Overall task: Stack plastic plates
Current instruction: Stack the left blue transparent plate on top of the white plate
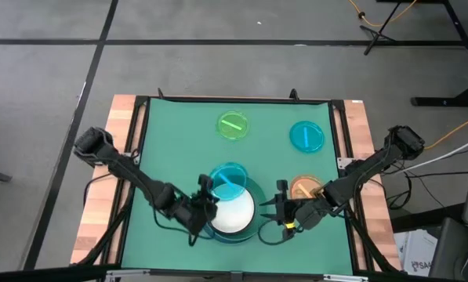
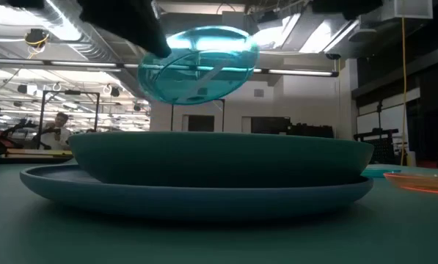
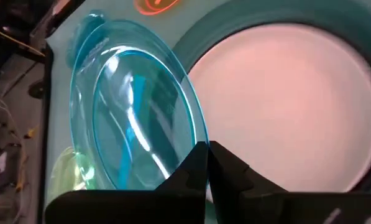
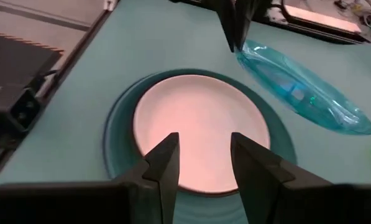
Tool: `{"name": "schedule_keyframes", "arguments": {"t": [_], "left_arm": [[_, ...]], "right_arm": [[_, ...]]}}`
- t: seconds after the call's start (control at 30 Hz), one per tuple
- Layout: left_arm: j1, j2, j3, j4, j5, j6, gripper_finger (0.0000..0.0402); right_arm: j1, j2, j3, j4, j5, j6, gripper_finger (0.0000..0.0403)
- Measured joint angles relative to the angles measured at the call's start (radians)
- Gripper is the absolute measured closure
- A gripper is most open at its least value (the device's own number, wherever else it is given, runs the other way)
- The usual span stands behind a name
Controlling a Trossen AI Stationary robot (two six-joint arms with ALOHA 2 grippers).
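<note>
A stack of plates (image 1: 235, 213) stands near the table's near edge, with a white plate (image 4: 197, 127) on top of a teal one (image 4: 120, 134). The low view shows a wider plate (image 2: 196, 192) at the bottom. My left gripper (image 1: 204, 189) is shut on a small translucent blue plate (image 1: 230, 178), above the stack's far left side. My right gripper (image 4: 204, 155) is open, just to the right of the stack, and touches nothing. A green (image 1: 234, 125), a second blue (image 1: 306, 135) and an orange small plate (image 1: 302, 187) lie flat on the mat. My left gripper pinches the translucent blue plate by its rim (image 3: 194, 142) between its two fingers (image 3: 225, 165), on the side toward the table's left. The plate is lifted clear of the stack (image 2: 200, 62) and hangs tilted, reaching away from the fingers over the white plate's far edge.
The green mat (image 1: 179, 141) covers the table inside a dark frame, with wooden strips along both sides. The orange plate lies partly under my right arm (image 1: 351, 176). The mat's far left and near right areas are bare. A person sits far back in the room (image 2: 57, 128).
</note>
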Motion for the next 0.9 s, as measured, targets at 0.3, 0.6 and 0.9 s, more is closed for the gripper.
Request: {"name": "schedule_keyframes", "arguments": {"t": [0.3,0.6,0.9], "left_arm": [[-0.088,0.201,0.262,-0.157,-0.001,-0.136,0.04],[-0.122,0.311,0.355,-0.151,0.027,-0.139,0.0399],[-0.105,0.371,0.351,-0.155,0.071,-0.165,0.0398]], "right_arm": [[0.156,0.0,0.002,0.061,0.138,0.0,0.0269],[0.253,0.003,0.002,0.138,0.154,0.057,0.0269],[0.253,0.04,0.002,0.206,0.146,0.115,0.0269]]}}
